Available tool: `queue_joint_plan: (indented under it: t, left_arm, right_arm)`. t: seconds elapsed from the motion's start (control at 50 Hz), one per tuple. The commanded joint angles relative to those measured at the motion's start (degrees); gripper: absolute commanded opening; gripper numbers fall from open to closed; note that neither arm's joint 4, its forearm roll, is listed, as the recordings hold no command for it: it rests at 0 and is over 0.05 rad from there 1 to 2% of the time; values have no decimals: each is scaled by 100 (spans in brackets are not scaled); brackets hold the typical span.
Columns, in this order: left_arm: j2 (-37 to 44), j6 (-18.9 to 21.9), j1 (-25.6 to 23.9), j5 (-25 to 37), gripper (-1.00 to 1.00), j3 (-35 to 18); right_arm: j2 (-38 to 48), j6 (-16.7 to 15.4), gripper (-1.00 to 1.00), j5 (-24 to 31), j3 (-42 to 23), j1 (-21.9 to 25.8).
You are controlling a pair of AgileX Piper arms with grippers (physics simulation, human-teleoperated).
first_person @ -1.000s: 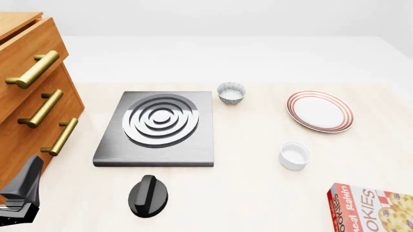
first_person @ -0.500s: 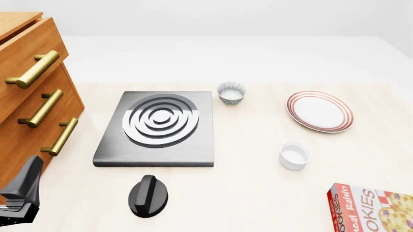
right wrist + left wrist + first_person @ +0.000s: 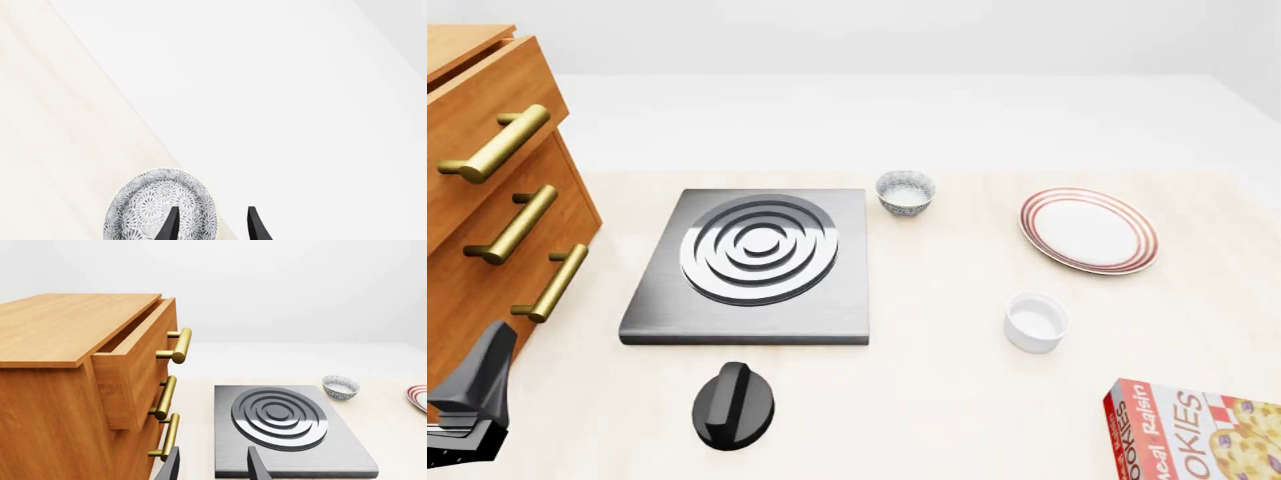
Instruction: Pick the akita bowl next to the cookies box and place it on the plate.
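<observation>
A grey-white speckled akita bowl (image 3: 159, 210) lies on the pale table near its edge, right at my right gripper (image 3: 212, 226). That gripper is open, with one fingertip (image 3: 171, 224) in front of the bowl's pattern and the bowl's rim between the fingers. A second akita bowl (image 3: 905, 192) stands beside the stove plate, far from the cookies box (image 3: 1194, 432) at the front right corner. The red-ringed plate (image 3: 1089, 230) lies at the right. My left gripper (image 3: 212, 467) is open and empty, low at the front left (image 3: 481, 375). The right gripper does not show in the front view.
A grey stove plate (image 3: 754, 265) with rings lies mid-table, and a black knob (image 3: 733, 405) sits in front of it. A plain white cup (image 3: 1034, 322) stands between the plate and the cookies box. A wooden drawer cabinet (image 3: 494, 210) with brass handles fills the left; its top drawer (image 3: 137, 360) is slightly out.
</observation>
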Motion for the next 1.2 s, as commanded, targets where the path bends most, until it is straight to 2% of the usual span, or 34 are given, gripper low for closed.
queue_joint_plan:
  t: [0.02, 0.2, 0.22, 0.46, 0.56, 0.58, 0.64, 0.68, 0.84, 0.92, 1.02, 1.08, 1.14, 1.2]
  left_arm:
    - [0, 0, 0, 0, 100, 0]
    - [0, 0, 0, 0, 100, 0]
    - [0, 0, 0, 0, 100, 0]
    - [0, 0, 0, 0, 100, 0]
    - [0, 0, 0, 0, 100, 0]
    - [0, 0, 0, 0, 100, 0]
    - [0, 0, 0, 0, 100, 0]
    - [0, 0, 0, 0, 100, 0]
    - [0, 0, 0, 0, 100, 0]
    - [0, 0, 0, 0, 100, 0]
    - [0, 0, 0, 0, 100, 0]
    - [0, 0, 0, 0, 100, 0]
    - [0, 0, 0, 0, 100, 0]
    - [0, 0, 0, 0, 100, 0]
  right_arm:
    - [151, -22, 100, -99, 19, 32]
    - [284, -57, 100, -164, 44, 48]
    - [285, -58, -100, -181, 53, 35]
    - [291, 59, -100, -130, 45, 109]
    - [-36, 82, -100, -152, 201, 157]
    - [-173, 164, -100, -143, 223, 154]
    - [-524, 390, -100, 98, 208, 359]
    - [-749, 383, -100, 216, 194, 386]
    - [-1427, 720, -100, 808, -71, 654]
    - [-1664, 994, -100, 1087, -235, 756]
    - [-1963, 1668, -100, 1469, -392, 1121]
    - [-2096, 1841, -100, 1578, -429, 1242]
    - [-2176, 2256, -100, 1785, -518, 1513]
    - [-2277, 2536, -100, 1930, -558, 1764]
